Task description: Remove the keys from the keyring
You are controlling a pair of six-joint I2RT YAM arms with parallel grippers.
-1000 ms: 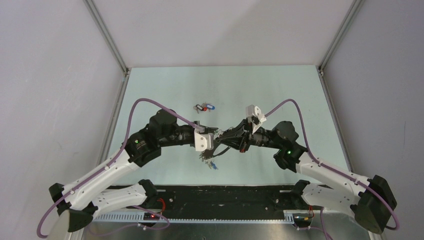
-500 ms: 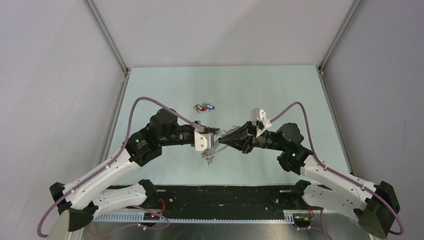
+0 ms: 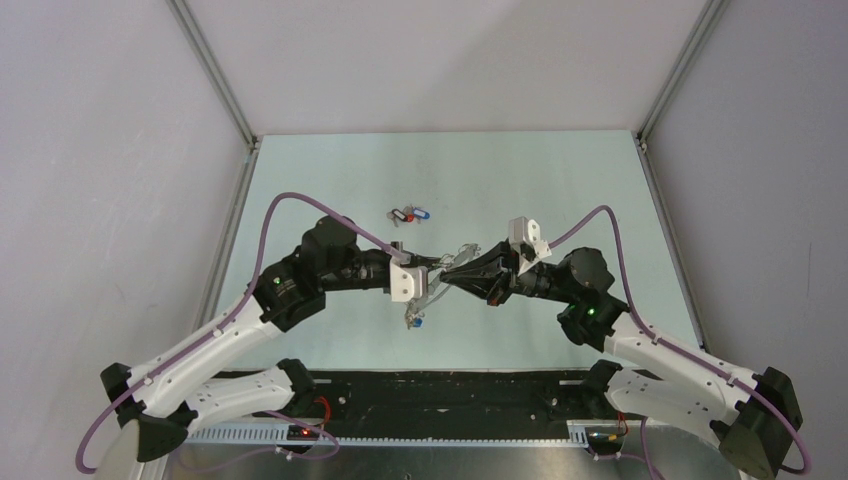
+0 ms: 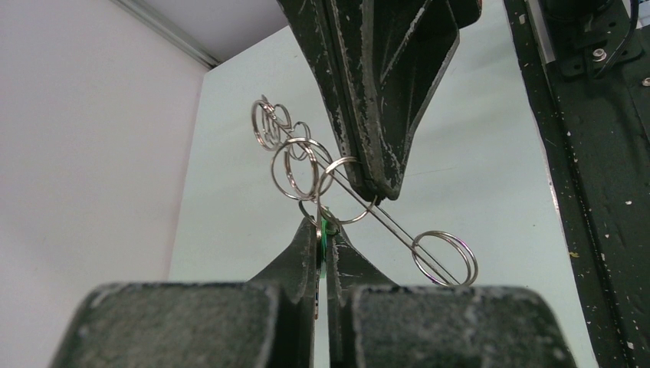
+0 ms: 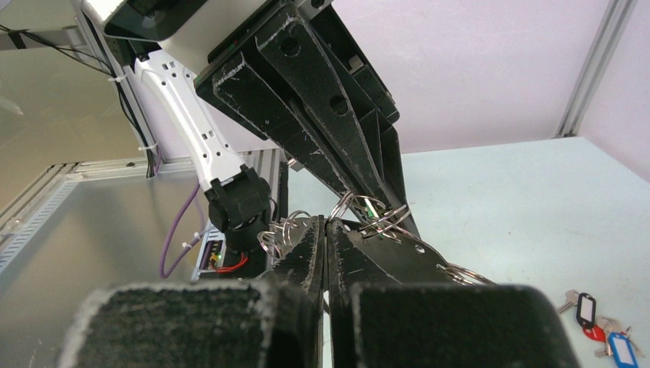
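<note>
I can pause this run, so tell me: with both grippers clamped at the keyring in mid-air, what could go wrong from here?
The left gripper and right gripper grip only with their very tips, so the keyring might slip and drop onto the table. The small rings sit bunched beside the right gripper's tip and may snag. Pulling apart could bend the keyring.

We see a pale mint-green tabletop (image 3: pixel 560 190) between greyish-lilac walls (image 3: pixel 100 150), with a loose cluster of keys (image 3: pixel 408 214) on it tagged blue, red and black. The arms (image 3: pixel 200 350) are white with black joints and purple cables (image 3: pixel 290 197), and the left pincer (image 4: pixel 322 230) and right pincer (image 5: pixel 326 226) are matt black, flecked with pale scuffs. The small rings (image 4: pixel 295 165) on the dull grey keyring (image 4: pixel 398 226) shine silver, and a thin bright-green key head (image 4: pixel 323 238) shows between the left pincer's fingers.
</note>
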